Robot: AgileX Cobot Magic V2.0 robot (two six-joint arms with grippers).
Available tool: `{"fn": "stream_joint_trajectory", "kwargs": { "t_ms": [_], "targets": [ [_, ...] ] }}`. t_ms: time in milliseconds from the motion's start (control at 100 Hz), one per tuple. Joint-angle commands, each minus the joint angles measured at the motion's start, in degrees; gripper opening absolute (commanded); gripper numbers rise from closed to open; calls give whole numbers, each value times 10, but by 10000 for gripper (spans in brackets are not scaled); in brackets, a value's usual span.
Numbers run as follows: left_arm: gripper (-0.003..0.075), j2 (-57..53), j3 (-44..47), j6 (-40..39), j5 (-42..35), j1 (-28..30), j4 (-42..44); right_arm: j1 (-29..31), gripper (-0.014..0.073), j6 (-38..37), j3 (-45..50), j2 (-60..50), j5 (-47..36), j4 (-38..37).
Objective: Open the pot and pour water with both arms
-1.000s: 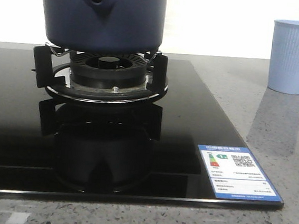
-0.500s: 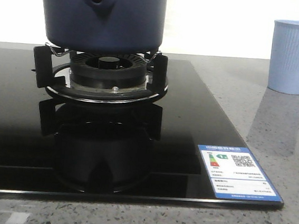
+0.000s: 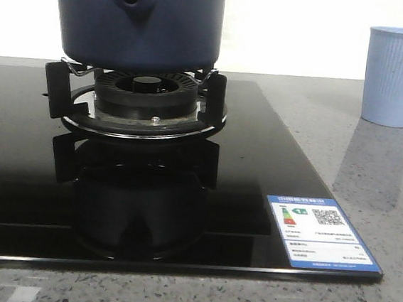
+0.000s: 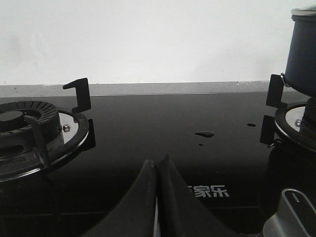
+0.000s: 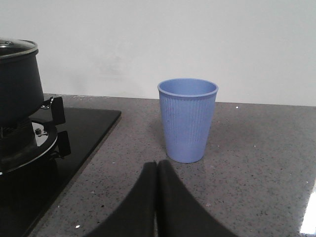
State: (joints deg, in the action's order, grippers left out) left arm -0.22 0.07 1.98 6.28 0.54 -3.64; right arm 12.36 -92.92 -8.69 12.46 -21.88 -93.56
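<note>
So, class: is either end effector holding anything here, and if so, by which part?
Nothing is held. The left end effector and right end effector are both shut on nothing.

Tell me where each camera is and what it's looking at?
Front view: low over the stove, facing the pot on its burner; no robot parts show.
Left wrist view: behind the shut left end effector, facing the black stovetop.
Right wrist view: behind the shut right end effector, facing the blue cup.
All three show the pot.
</note>
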Motion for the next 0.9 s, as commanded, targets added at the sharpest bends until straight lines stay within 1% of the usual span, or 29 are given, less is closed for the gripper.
{"fn": "stream_joint_trajectory", "kwargs": {
  "t_ms": [0, 50, 80, 130, 200, 270, 320, 340, 380, 410, 460, 520, 560, 580, 590, 640, 670, 710, 780, 890],
  "targets": [
    [-20, -17, 5, -5, -40, 1, -4, 5, -78, 21, -15, 4, 10, 23],
    [-20, -17, 5, -5, -40, 1, -4, 5, -78, 48, -15, 4, 4, 34],
    [-20, -17, 5, -5, -40, 1, -4, 5, -78, 81, -15, 7, 2, 50],
    [-20, -17, 5, -5, -40, 1, -4, 5, -78, 135, -15, 11, -6, 89],
    [-20, -17, 5, -5, -40, 1, -4, 5, -78, 216, -15, 19, -16, 162],
    [-20, -17, 5, -5, -40, 1, -4, 5, -78, 294, -14, 30, -17, 248],
    [-20, -17, 5, -5, -40, 1, -4, 2, -78, 347, -14, 39, -15, 324],
    [-20, -17, 5, -5, -40, 1, -4, 1, -78, 366, -13, 42, -11, 344],
    [-20, -17, 5, -5, -40, 1, -4, -1, -78, 395, -13, 48, -1, 409],
    [-20, -17, 5, -5, -40, 1, -4, -5, -78, 421, -12, 54, 13, 456],
    [-20, -17, 5, -5, -40, 1, -4, -14, -78, 465, -12, 61, 44, 555],
    [-20, -17, 5, -5, -40, 1, -4, -30, -78, 533, -12, 65, 85, 637],
    [-20, -17, 5, -5, -40, 1, -4, -45, -78, 595, -12, 65, 117, 690],
    [-20, -17, 5, -5, -40, 1, -4, -54, -78, 642, -12, 65, 135, 715],
    [-20, -17, 5, -5, -40, 1, -4, -56, -78, 642, -12, 65, 135, 724],
    [-20, -17, 5, -5, -40, 1, -4, -77, -78, 743, -12, 64, 165, 786],
    [-20, -17, 5, -5, -40, 1, -4, -88, -78, 789, -12, 61, 177, 823],
    [-20, -17, 5, -5, -40, 1, -4, -103, -78, 845, -9, 57, 191, 848],
    [-20, -17, 5, -5, -40, 1, -4, -117, -78, 901, 3, 42, 198, 871],
    [-20, -17, 5, -5, -40, 1, -4, -120, -78, 908, 37, -2, 197, 873]
  ]
}}
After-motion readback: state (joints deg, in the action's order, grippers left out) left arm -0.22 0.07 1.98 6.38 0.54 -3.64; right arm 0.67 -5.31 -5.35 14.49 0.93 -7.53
